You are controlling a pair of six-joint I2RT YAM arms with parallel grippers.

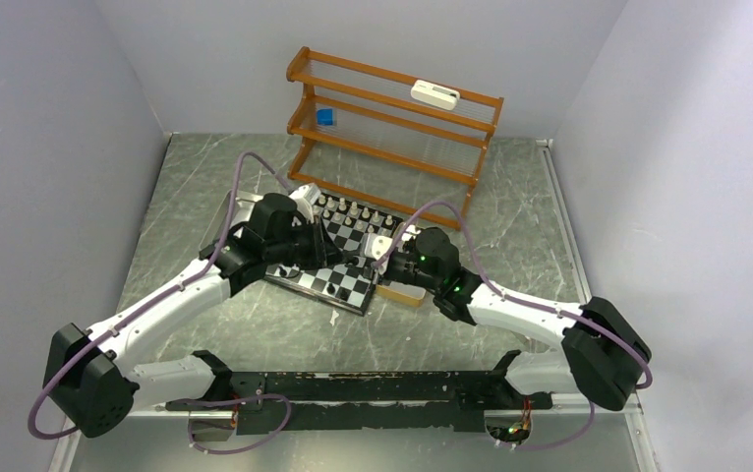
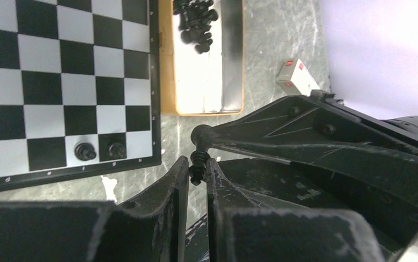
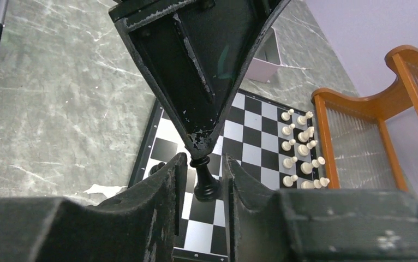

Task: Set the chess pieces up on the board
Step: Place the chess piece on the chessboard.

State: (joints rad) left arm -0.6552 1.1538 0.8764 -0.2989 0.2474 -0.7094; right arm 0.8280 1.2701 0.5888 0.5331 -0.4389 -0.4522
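A black chess piece (image 3: 205,183) hangs over the near part of the board (image 3: 250,139). My left gripper (image 2: 197,161) is shut on its head, and in the right wrist view its fingers (image 3: 196,71) come down from above. My right gripper (image 3: 204,158) is open around the piece's stem, with a gap on each side. Both grippers meet over the board (image 1: 351,285) in the top view. White pieces (image 3: 299,147) stand in rows at the far edge. A few black pieces (image 2: 85,151) stand at the board's near edge.
A tan tray (image 2: 166,65) next to the board holds several loose black pieces (image 2: 196,22). A small white box (image 2: 298,76) lies on the marble table. An orange wooden rack (image 1: 392,128) stands behind the board, and grey walls close in both sides.
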